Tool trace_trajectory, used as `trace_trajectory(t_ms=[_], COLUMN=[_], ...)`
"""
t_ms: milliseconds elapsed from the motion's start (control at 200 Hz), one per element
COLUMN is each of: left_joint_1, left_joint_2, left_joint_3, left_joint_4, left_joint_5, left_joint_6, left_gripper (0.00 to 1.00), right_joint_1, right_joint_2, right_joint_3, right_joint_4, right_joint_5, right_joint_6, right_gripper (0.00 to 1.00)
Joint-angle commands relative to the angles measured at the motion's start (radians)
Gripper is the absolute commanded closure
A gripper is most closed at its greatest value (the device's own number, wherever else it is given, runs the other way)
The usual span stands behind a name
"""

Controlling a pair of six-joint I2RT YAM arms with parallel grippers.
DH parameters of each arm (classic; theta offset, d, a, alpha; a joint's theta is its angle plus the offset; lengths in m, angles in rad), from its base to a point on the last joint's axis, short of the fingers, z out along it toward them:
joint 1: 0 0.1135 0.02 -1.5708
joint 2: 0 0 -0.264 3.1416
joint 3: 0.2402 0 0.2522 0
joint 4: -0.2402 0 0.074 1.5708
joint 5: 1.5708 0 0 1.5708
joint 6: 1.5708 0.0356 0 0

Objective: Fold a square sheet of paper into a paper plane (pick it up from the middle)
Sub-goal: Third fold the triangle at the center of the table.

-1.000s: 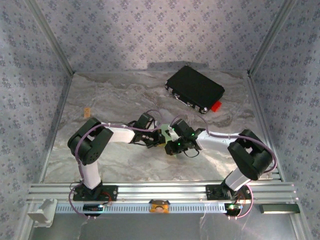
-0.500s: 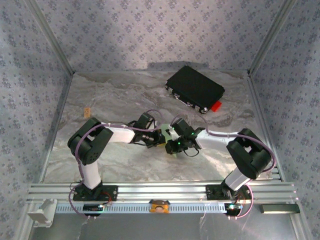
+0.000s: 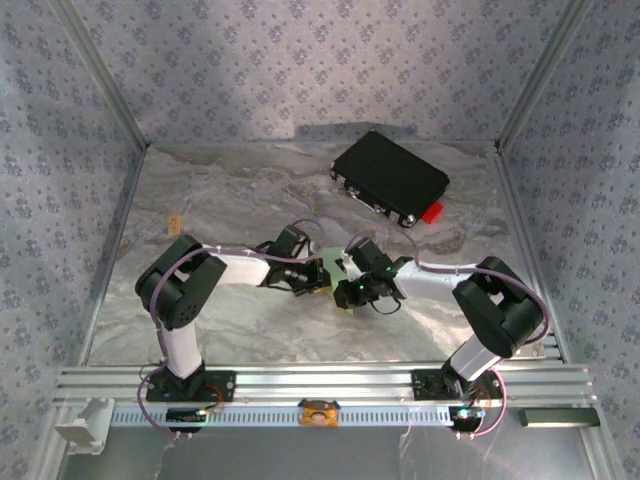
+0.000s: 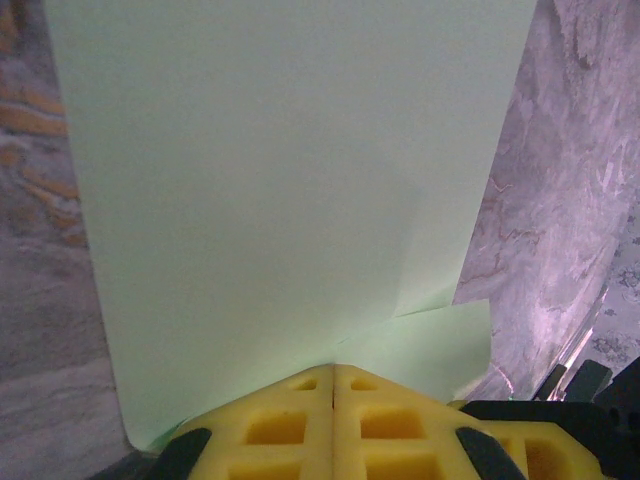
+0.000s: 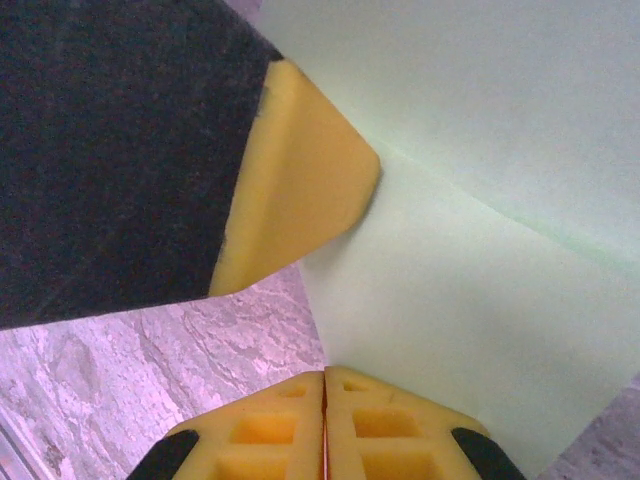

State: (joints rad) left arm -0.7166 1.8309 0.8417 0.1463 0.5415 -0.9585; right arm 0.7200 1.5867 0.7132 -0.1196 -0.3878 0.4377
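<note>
Paper sheet [image 4: 280,170], pinched in left hand [image 4: 333,370], right hand [image 5: 324,377], seemingly creased

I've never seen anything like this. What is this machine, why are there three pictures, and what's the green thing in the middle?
These are two robot arms, the left arm and the right arm, bolted at the near edge of a marbled table. The wide picture looks down from above. The two close-ups come from a camera on each wrist. The green paper is held between them: the left jaws and the right jaws, yellow-padded, are both shut on it. Farther back lies a black case with a red tab at its corner.
</note>
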Motion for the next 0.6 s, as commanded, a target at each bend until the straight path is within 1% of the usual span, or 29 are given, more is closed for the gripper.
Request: trace_trajectory(t_ms=[0,200,395,595], left_joint_1=[-0.004,-0.004,-0.004,-0.004], left_joint_2=[0.022,0.024,0.025,0.024], left_joint_3=[0.014,0.015,0.016,0.014], left_joint_4=[-0.049,-0.05,-0.049,-0.048], left_joint_5=[-0.033,-0.034,-0.032,-0.032], left_joint_6=[0.018,0.02,0.02,0.02], left_gripper=[0.98,0.98,0.98,0.98], right_joint_1=[-0.011,0.008,0.028,0.041], right_joint_2=[-0.015,-0.067,-0.038,0.014], right_joint_3=[-0.021,-0.014,0.005,0.027], right_joint_4=[0.005,0.01,0.001,-0.023], right_joint_5=[-0.027,-0.054,-0.067,-0.005], right_joint_6=[0.011,-0.003,-0.011,0.001], right_gripper=[0.9,0.88,0.88,0.88])
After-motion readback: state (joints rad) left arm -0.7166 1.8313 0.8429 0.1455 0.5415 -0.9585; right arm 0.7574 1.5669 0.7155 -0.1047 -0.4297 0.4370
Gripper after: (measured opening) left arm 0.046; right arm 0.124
